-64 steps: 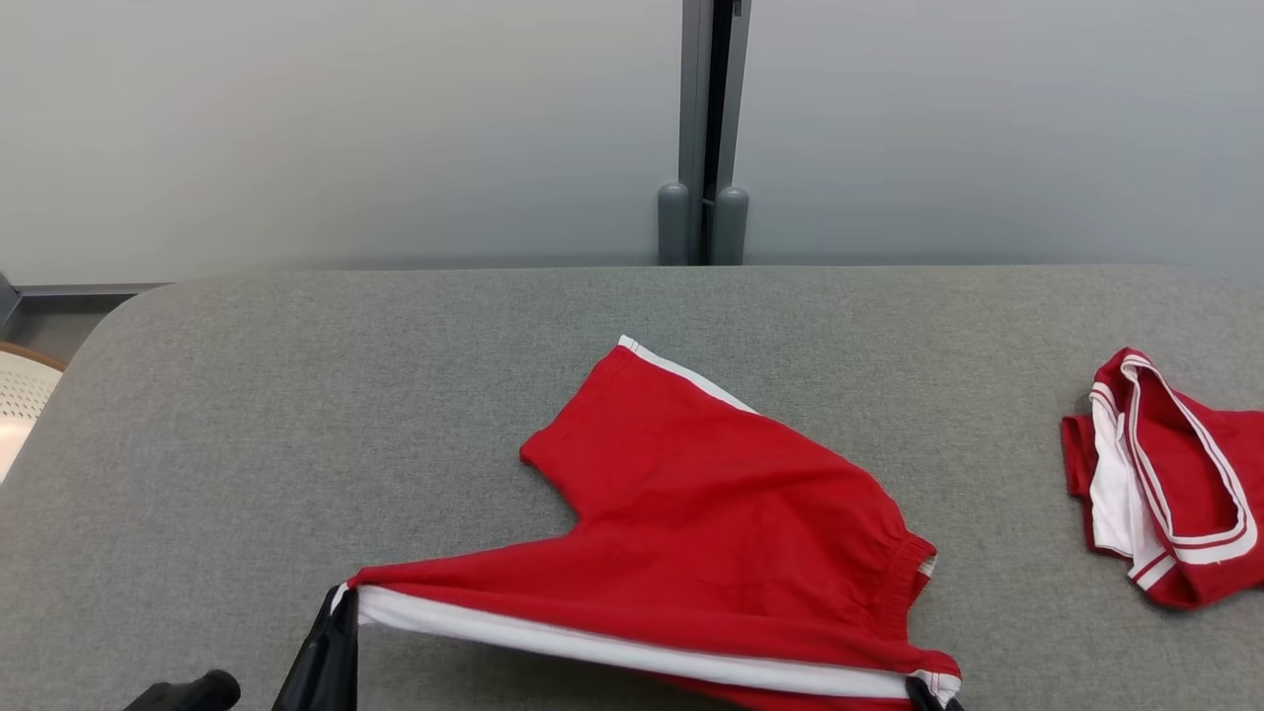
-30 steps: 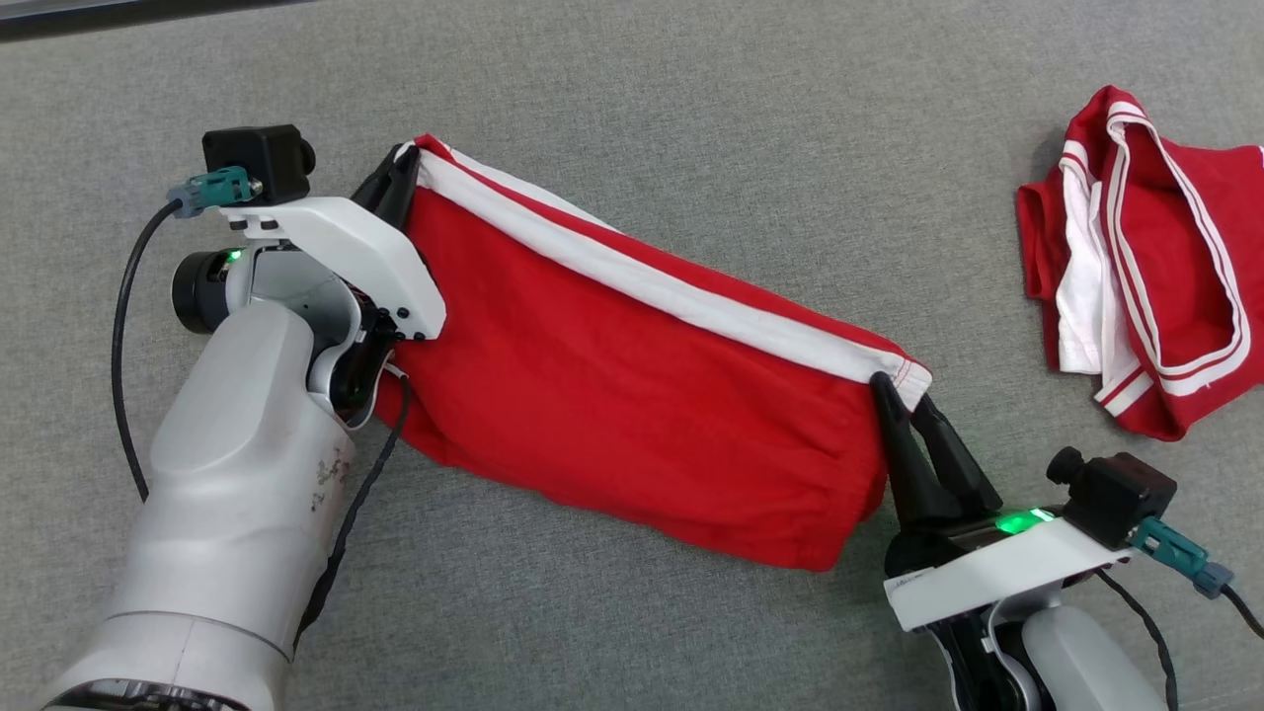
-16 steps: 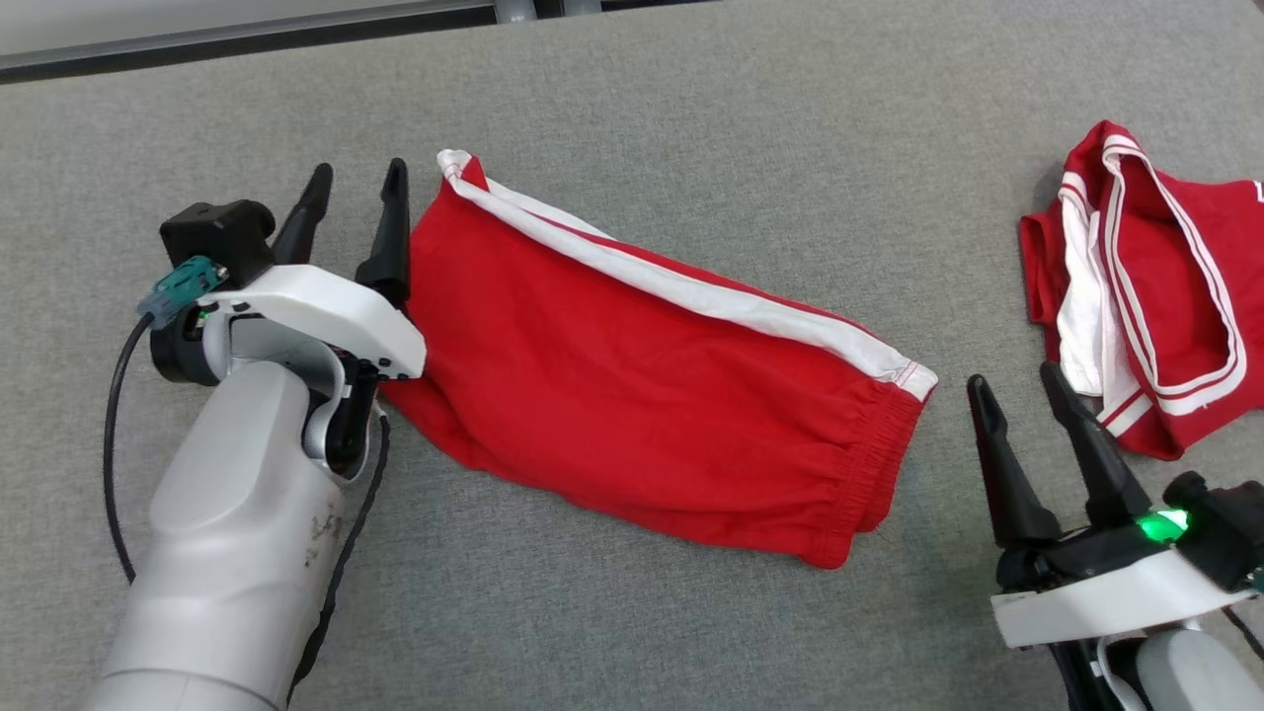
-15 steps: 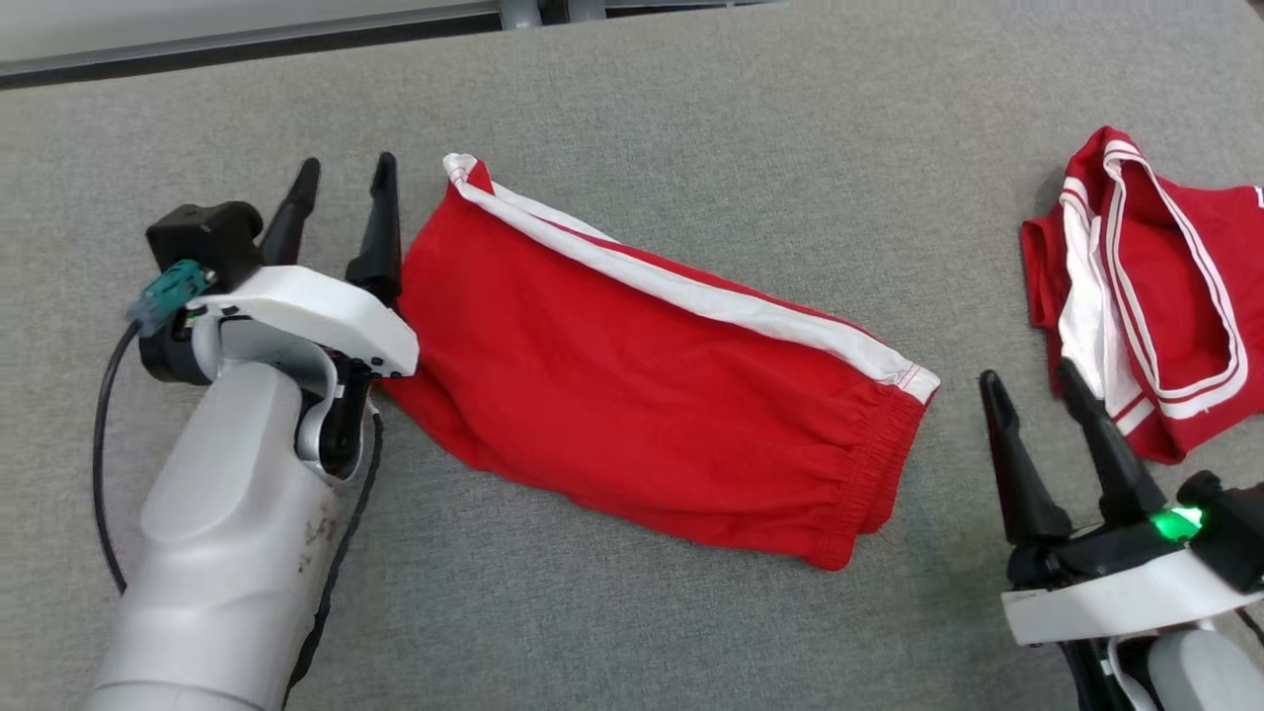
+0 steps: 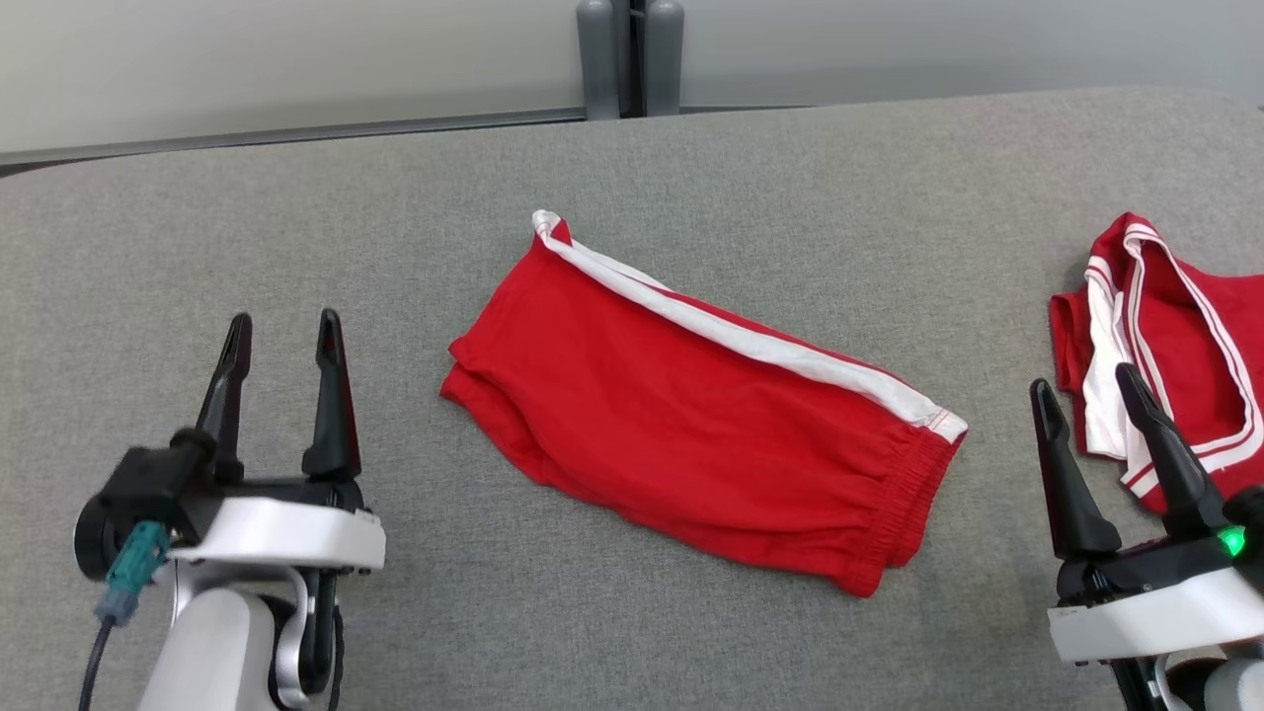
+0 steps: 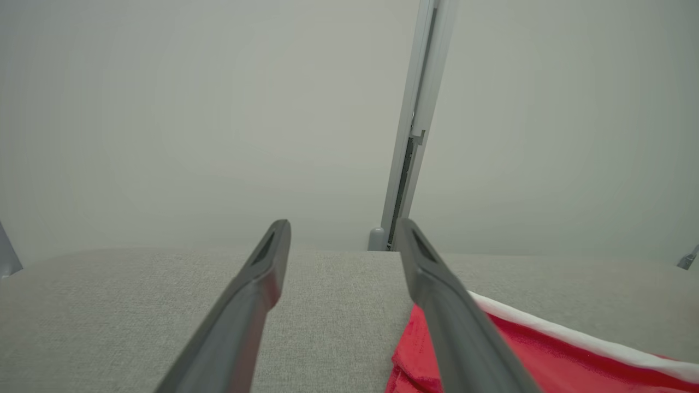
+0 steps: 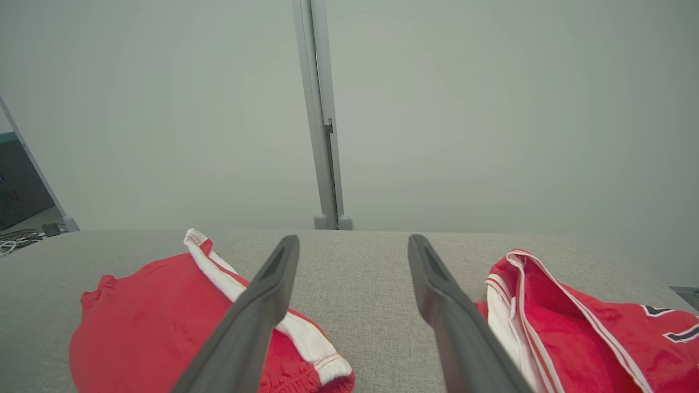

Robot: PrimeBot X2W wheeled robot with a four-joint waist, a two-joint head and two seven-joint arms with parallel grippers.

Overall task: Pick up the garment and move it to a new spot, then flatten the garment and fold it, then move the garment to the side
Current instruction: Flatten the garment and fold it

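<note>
Bearing red shorts (image 5: pixel 691 434), the grey fabric table (image 5: pixel 790 178) meets a pale wall (image 5: pixel 296 59).

Pose of the 2 arms, head view: the left gripper (image 5: pixel 284 318) stands at the lower left, its 2 dark fingers (image 5: pixel 331 395) spread wide and pointing up the view from a white wrist bracket (image 5: pixel 286 533) that carries a black camera housing (image 5: pixel 138 494) and a teal connector (image 5: pixel 133 573) on its outer side. The right gripper (image 5: pixel 1081 378) stands at the lower right, equally spread, fingertips (image 5: pixel 1041 395) leaning slightly leftward, with a green light (image 5: pixel 1230 540) lit on its wrist
</note>
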